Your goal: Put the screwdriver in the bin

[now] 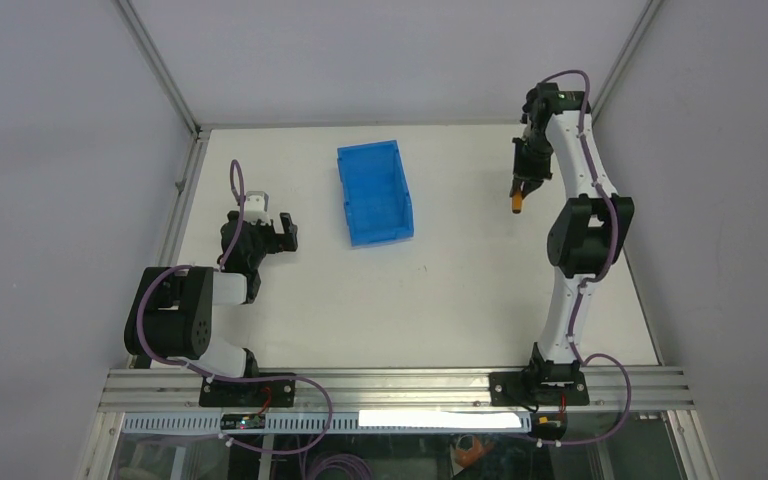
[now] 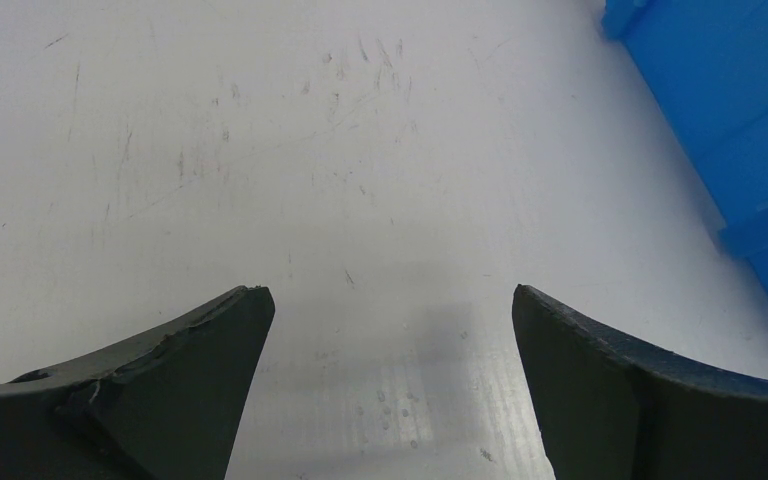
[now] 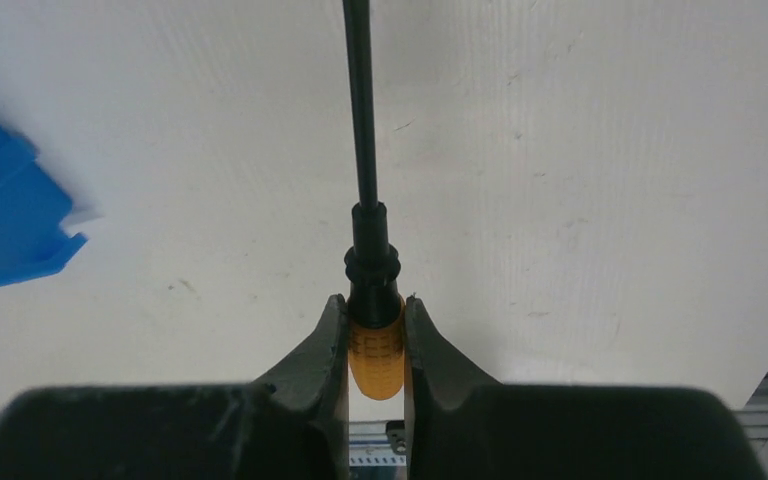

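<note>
The jaws of the right gripper [image 3: 375, 305] pinch the orange handle of the screwdriver [image 3: 362, 150], well right of the bin [image 1: 375, 192]. The left gripper [image 2: 390, 291] gapes wide, holding nothing, over the scratched white table [image 1: 460, 290]. Grey walls stand behind.

White scuffed tabletop [image 1: 440, 300] between plain grey walls [image 1: 60, 150], aluminium rail [image 1: 400, 385] along near edge

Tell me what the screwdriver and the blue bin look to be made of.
The small orange-handled screwdriver: its handle looks like translucent amber plastic with moulded grip ridges. The thin shaft is matte black, probably coated metal. The bright blue rectangular bin: evenly coloured, with ribbed walls, so likely moulded plastic.
</note>
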Robot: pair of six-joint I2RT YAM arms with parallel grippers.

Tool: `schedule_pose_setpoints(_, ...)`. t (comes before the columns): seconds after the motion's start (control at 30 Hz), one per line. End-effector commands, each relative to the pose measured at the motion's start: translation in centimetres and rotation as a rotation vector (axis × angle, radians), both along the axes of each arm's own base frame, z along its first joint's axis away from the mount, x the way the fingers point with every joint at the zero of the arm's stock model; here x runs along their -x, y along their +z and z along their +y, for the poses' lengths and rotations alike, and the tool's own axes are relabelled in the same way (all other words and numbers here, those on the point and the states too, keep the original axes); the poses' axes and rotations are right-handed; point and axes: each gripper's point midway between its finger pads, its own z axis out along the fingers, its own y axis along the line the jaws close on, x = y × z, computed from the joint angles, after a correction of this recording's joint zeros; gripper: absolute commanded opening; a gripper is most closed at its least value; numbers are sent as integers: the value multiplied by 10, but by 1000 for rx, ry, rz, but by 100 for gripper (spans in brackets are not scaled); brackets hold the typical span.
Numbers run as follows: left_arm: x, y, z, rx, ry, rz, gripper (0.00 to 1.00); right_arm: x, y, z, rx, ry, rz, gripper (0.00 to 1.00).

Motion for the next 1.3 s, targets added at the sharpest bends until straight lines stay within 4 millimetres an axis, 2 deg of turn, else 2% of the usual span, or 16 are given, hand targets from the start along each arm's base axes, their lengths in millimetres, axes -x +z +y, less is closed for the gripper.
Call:
schedule_pose_setpoints(0.0, -12, 23, -1, 8, -9, -88, 99, 16, 56, 38, -138, -59, -55, 0)
schedule_pose_setpoints(0.1, -12, 23, -1, 9, -10, -86, 99, 6, 73, 77, -228, -37, -126, 0)
schedule_pose_setpoints(0.23, -12, 23, -1, 9, -10, -86, 99, -8, 97, 166, -346, 76, -286, 0)
schedule_pose_setpoints(0.37, -12, 23, -1, 9, -10, -86, 99, -17, 110, 248, -456, 148, -399, 0)
schedule_pose_setpoints(0.43, -12, 23, -1, 9, -10, -87, 99, -21, 108, 279, -477, 179, -434, 0)
schedule_pose_setpoints(0.53, -12, 23, -1, 9, -10, -87, 99, -30, 92, 310, -466, 210, -466, 0)
schedule_pose_setpoints(0.63, -12, 23, -1, 8, -10, -86, 99, -43, 57, 323, -396, 213, -461, 0)
schedule_pose_setpoints(0.67, -12, 23, -1, 9, -10, -87, 99, -46, 51, 325, -375, 214, -465, 0)
schedule_pose_setpoints(0.77, -12, 23, -1, 9, -10, -87, 99, -54, 11, 327, -282, 230, -446, 0)
schedule_pose_setpoints(0.97, -12, 23, -1, 9, -10, -86, 99, -51, -49, 329, -176, 267, -379, 0)
schedule_pose_setpoints(1.07, -12, 23, -1, 9, -10, -87, 99, -48, -64, 328, -142, 267, -362, 2)
schedule_pose_setpoints(1.17, -12, 23, -1, 9, -10, -86, 99, -46, -71, 327, -117, 264, -362, 16)
schedule_pose_setpoints(1.27, -12, 23, -1, 9, -10, -86, 99, -46, -65, 328, -122, 249, -381, 26)
